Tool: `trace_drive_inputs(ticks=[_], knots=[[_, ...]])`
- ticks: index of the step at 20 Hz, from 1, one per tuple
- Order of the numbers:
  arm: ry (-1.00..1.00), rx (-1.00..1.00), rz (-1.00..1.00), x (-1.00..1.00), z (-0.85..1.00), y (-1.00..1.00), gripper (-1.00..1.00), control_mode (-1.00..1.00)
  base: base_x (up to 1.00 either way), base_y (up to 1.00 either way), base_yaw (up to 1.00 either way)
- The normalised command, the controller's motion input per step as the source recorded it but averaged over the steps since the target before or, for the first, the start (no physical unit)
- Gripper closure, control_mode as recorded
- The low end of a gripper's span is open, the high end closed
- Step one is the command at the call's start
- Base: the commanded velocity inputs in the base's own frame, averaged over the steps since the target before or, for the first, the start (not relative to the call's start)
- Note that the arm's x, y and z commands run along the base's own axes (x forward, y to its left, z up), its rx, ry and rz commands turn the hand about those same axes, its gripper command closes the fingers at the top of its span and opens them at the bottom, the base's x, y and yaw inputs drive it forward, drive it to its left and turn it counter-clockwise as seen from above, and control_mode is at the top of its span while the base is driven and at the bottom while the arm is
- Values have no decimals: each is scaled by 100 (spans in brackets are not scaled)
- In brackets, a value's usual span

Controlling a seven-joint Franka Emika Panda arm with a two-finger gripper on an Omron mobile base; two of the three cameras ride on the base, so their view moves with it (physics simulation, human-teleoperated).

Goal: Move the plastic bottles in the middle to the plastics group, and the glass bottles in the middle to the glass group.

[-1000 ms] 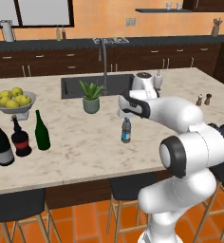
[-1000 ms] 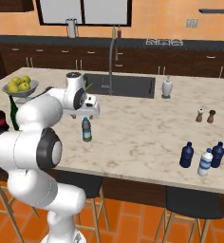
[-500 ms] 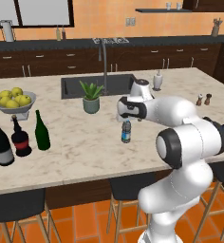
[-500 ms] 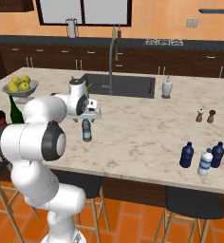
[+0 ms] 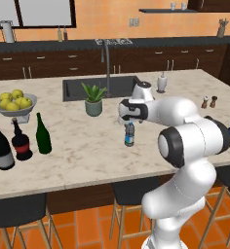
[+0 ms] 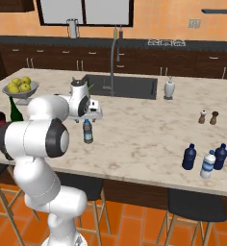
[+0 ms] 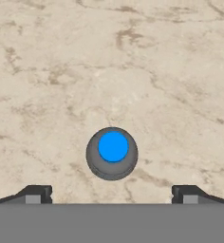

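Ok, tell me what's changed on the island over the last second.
The gripper has come down a little; it now hangs open directly over the clear blue-capped bottle, whose cap sits centred between the fingertips in the hand view. Nothing was grasped or released. The bottle, the slim green bottle and the plastics group have stayed put.

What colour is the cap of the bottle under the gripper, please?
Bright blue; the cap shows best in the hand view, seen from above.

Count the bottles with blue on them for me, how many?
4. One small bottle stands mid-counter under the arm; three bottles cluster at the counter's right end. None looks hidden.
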Motion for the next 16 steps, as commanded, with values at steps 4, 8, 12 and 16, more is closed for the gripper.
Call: trace_drive_inputs(ticks=[4,8,12,16], knots=[[0,0,4,8,-16,0,-100,-100,0,0,0],[0,0,5,4,-14,4,-100,-100,0,0,0],[0,0,8,1,-11,4,-100,-100,0,0,0],[0,0,6,1,-18,0,-100,-100,0,0,0]])
